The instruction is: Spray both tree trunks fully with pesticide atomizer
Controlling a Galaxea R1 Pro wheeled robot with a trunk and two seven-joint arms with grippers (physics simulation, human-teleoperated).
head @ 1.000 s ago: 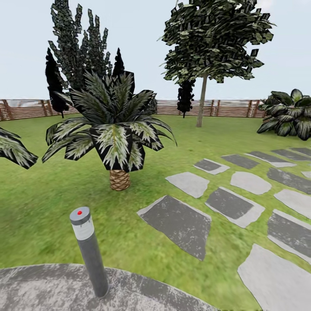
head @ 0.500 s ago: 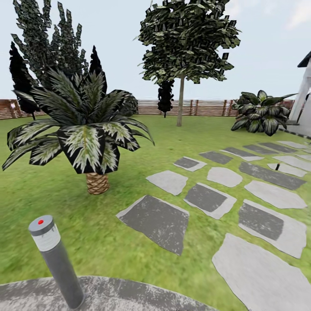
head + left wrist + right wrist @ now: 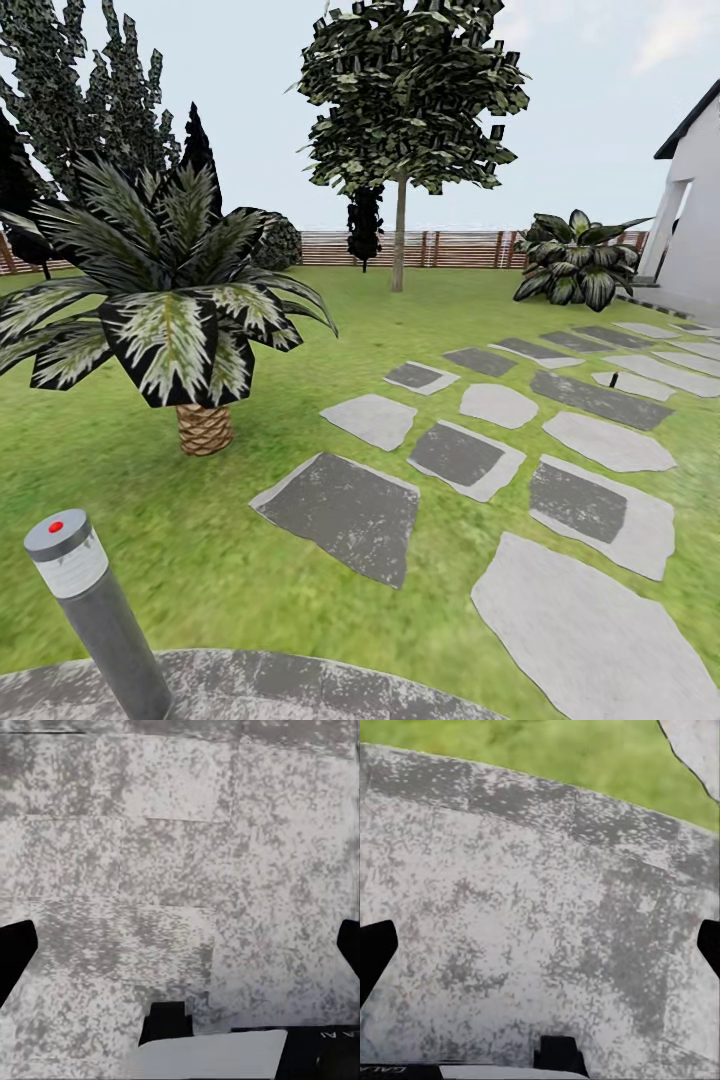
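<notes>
Garden (image 3: pixel 330 330), head view: green lawn, brown slatted fence (image 3: pixel 450 248) across the far edge at 12 o'clock.

Paving slabs (image 3: pixel 345 510): grey stone, irregular shapes, scattered from 5 o'clock up toward 2 o'clock, grass between them. A curved grey paved patch (image 3: pixel 260 690) lies along the 6 o'clock edge.

Bollard lamp (image 3: pixel 90 610): grey post, red dot on its cap, tilted in view, at 7 o'clock, base on the curved paving.

Short palm (image 3: pixel 165 300): scaly brown stump, striped fronds, at 9 to 10 o'clock on the lawn.

Tree (image 3: pixel 405 110): thin pale trunk, dark leafy crown, at 12 o'clock near the fence. Dark cypress-like trees (image 3: pixel 90 100) stand behind the palm at 11 o'clock.

Broad-leaf shrub (image 3: pixel 575 265): at 2 o'clock, just beside a white building (image 3: pixel 695 200) at 3 o'clock.

Pesticide atomizer: a tiny dark upright item (image 3: pixel 613 380) stands on a slab at 3 o'clock, too small to identify with certainty.

Left gripper (image 3: pixel 180 945), left wrist view: spread wide, dark fingertips at opposite frame edges, above mottled grey paving, holding nothing.

Right gripper (image 3: pixel 540 945), right wrist view: spread wide likewise, empty, above grey paving with grass (image 3: pixel 547 750) beyond its edge.
</notes>
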